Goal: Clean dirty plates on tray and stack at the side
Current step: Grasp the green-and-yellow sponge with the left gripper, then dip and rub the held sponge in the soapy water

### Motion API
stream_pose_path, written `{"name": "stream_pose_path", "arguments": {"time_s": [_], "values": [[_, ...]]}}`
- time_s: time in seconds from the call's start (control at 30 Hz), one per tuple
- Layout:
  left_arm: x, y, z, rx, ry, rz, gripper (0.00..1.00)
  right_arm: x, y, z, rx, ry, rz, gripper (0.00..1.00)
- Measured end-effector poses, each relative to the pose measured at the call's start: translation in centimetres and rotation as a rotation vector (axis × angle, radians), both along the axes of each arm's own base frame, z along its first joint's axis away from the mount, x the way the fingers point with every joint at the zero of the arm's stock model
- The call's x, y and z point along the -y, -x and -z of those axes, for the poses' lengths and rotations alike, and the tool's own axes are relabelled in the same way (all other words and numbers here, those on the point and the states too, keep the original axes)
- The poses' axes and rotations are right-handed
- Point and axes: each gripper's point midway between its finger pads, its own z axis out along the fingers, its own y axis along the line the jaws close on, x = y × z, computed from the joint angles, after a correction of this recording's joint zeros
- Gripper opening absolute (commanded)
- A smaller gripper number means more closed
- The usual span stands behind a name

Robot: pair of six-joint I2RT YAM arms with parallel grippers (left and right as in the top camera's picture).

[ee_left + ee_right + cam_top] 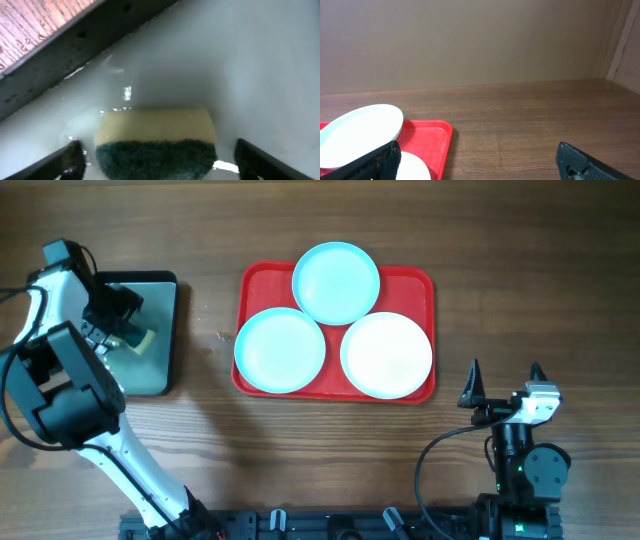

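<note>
The red tray [250, 290] lies at the table's middle with three plates on it: an aqua plate [336, 282] at the back, an aqua plate [280, 350] front left, a white plate [387, 355] front right. My left gripper [128, 330] is open over the dark tray [160, 370] at the left, its fingers either side of a yellow and green sponge [156, 142] lying in water. My right gripper [503, 385] is open and empty at the front right, apart from the red tray [432, 140]. The right wrist view shows a plate [362, 132].
The dark narrow tray holds shallow water [240, 70]. Bare wooden table [530, 280] lies right of the red tray and between the two trays.
</note>
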Motion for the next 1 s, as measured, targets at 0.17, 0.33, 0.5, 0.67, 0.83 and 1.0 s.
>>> {"name": "stream_pose_path", "arguments": {"time_s": [0.17, 0.33, 0.5, 0.67, 0.83, 1.0], "values": [[-0.4, 0.2, 0.2, -0.007, -0.025, -0.001, 0.04, 0.0, 0.0, 0.0, 0.000, 0.000, 0.000, 1.00], [-0.7, 0.4, 0.2, -0.019, -0.044, -0.001, 0.33, 0.0, 0.0, 0.0, 0.000, 0.000, 0.000, 1.00], [-0.5, 0.9, 0.3, -0.038, -0.037, 0.003, 1.00, 0.0, 0.0, 0.0, 0.000, 0.000, 0.000, 1.00], [0.7, 2.2, 0.4, -0.085, 0.023, 0.009, 0.93, 0.0, 0.0, 0.0, 0.000, 0.000, 0.000, 1.00], [1.8, 2.9, 0.3, -0.109, 0.078, 0.010, 0.16, 0.0, 0.0, 0.0, 0.000, 0.000, 0.000, 1.00], [2.5, 2.7, 0.3, -0.094, 0.117, 0.014, 0.15, 0.0, 0.0, 0.0, 0.000, 0.000, 0.000, 1.00]]}}
